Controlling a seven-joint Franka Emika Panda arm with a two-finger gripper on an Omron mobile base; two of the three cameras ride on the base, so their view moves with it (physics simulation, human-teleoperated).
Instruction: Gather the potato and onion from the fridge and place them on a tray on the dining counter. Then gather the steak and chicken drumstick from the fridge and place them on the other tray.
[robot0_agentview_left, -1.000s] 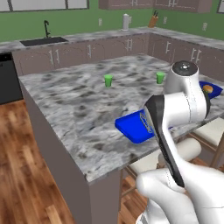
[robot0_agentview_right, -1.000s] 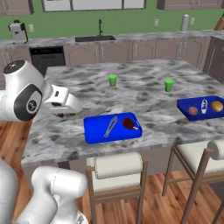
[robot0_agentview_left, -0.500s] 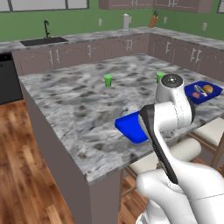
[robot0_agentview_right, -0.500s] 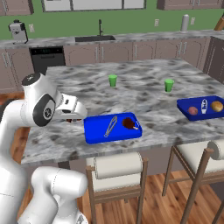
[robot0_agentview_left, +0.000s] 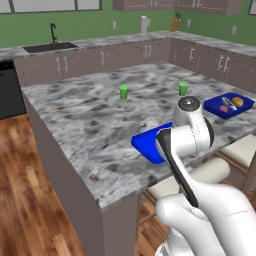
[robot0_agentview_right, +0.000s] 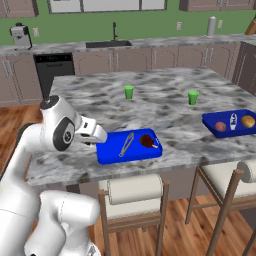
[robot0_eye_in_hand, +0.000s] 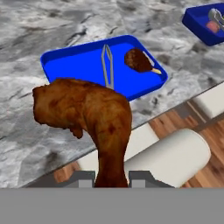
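My gripper (robot0_eye_in_hand: 111, 177) is shut on the narrow end of the chicken drumstick (robot0_eye_in_hand: 92, 118), an orange-brown piece held over the near left end of the dining counter (robot0_agentview_right: 165, 107). From the right base view the gripper (robot0_agentview_right: 96, 145) sits at the left end of the near blue tray (robot0_agentview_right: 112, 155). That tray (robot0_eye_in_hand: 74, 65) holds the dark steak (robot0_eye_in_hand: 139, 60) (robot0_agentview_right: 146, 141) and silver tongs (robot0_eye_in_hand: 107, 65). The far blue tray (robot0_agentview_right: 235, 131) (robot0_agentview_left: 215, 106) carries the potato (robot0_agentview_right: 248, 120) and the onion (robot0_agentview_right: 220, 126).
Two green cups (robot0_agentview_right: 129, 91) (robot0_agentview_right: 193, 97) stand mid-counter behind the trays. White-cushioned stools (robot0_agentview_right: 135, 190) (robot0_agentview_right: 225, 175) line the counter's near side. My own arm (robot0_agentview_left: 187, 135) blocks part of the near tray in the left base view. Wall counters with a sink (robot0_agentview_right: 107, 45) run behind.
The arm has come down and the hand has swung right with the drumstick, from over the counter's left end to the near tray's left edge. Both trays' contents stay put.
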